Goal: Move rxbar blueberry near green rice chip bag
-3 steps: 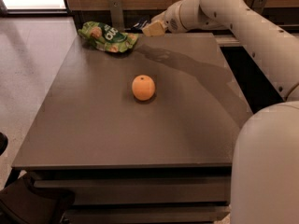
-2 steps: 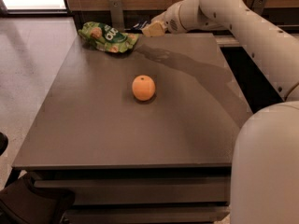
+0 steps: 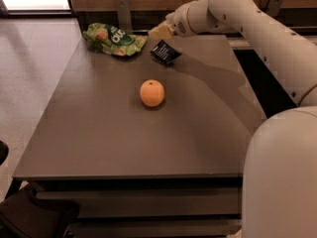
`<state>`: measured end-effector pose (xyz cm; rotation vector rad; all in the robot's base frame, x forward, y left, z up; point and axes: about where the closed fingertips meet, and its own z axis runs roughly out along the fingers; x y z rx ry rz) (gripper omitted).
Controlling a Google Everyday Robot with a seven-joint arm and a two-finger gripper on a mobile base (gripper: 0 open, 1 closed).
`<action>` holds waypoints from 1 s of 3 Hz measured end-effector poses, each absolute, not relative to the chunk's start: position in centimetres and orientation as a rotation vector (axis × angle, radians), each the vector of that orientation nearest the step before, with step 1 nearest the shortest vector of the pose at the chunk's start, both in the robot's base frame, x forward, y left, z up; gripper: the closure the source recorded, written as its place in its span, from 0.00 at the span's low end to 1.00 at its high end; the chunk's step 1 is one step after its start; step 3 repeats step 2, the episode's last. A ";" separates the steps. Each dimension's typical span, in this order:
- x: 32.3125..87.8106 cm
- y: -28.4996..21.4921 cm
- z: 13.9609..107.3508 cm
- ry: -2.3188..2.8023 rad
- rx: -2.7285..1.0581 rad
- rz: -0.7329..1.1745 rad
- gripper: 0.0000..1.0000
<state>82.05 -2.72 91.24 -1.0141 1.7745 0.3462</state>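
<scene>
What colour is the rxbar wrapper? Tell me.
The rxbar blueberry is dark navy, in camera view, just below the gripper.

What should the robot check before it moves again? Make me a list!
1. The rxbar blueberry lies on the table: ok.
2. The bar is close to the green rice chip bag, just to the right of it: ok.
3. The pincer, just above the bar near the far edge, is free of the bar: ok.
4. The orange sits mid-table, apart from the bar and bag: ok.
</scene>
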 end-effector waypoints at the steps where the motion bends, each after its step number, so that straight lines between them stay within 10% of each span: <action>1: 82.1 -2.5 91.1 1.775 -1.016 0.349 0.00; 3: 82.1 -2.5 91.1 1.775 -1.016 0.349 0.00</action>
